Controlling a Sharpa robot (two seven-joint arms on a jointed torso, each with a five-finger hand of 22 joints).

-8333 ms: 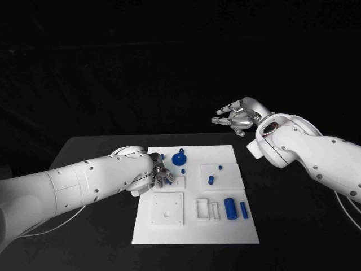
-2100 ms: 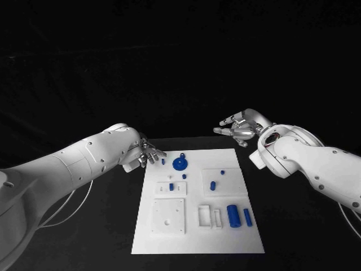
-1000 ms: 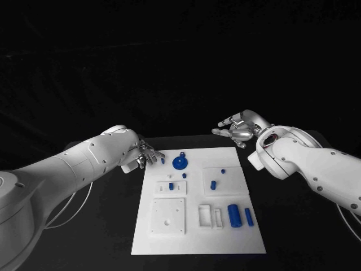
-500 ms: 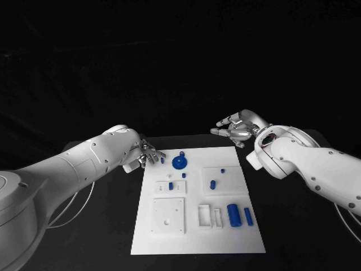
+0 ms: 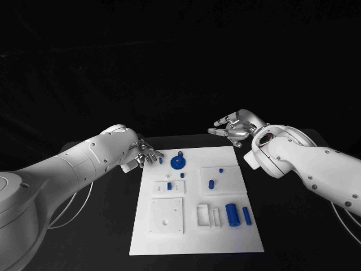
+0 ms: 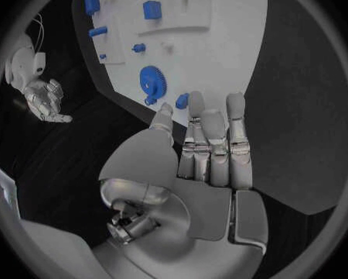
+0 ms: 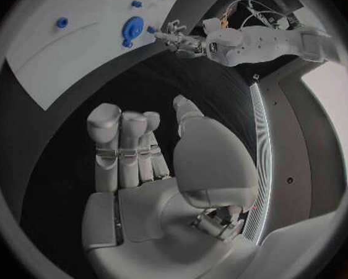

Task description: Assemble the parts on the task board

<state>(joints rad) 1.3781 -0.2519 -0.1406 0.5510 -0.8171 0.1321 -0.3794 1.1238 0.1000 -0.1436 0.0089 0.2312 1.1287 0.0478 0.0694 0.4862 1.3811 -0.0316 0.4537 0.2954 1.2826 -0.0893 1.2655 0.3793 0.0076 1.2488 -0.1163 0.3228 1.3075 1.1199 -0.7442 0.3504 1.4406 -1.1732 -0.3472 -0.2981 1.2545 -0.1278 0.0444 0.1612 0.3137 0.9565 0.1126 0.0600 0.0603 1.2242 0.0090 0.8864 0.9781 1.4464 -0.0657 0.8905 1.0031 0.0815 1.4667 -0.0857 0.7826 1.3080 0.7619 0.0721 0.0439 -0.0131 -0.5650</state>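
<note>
The white task board lies in the middle of the table. On it are a blue gear, a small blue peg, short blue pieces and two blue cylinders. My left hand hovers at the board's far left corner, holding nothing, its fingers straight and close to the small peg. The left wrist view shows that hand, the gear and the peg just past the fingertips. My right hand is raised beyond the board's far right corner, fingers apart and empty.
White blocks with slots and holes sit on the board's near half. Black table lies on both sides of the board. The right wrist view also shows my left hand by the gear.
Since 8.3 s ago my left hand has drawn back from the board's middle left to its far left corner. Over the last second both hands have barely moved.
</note>
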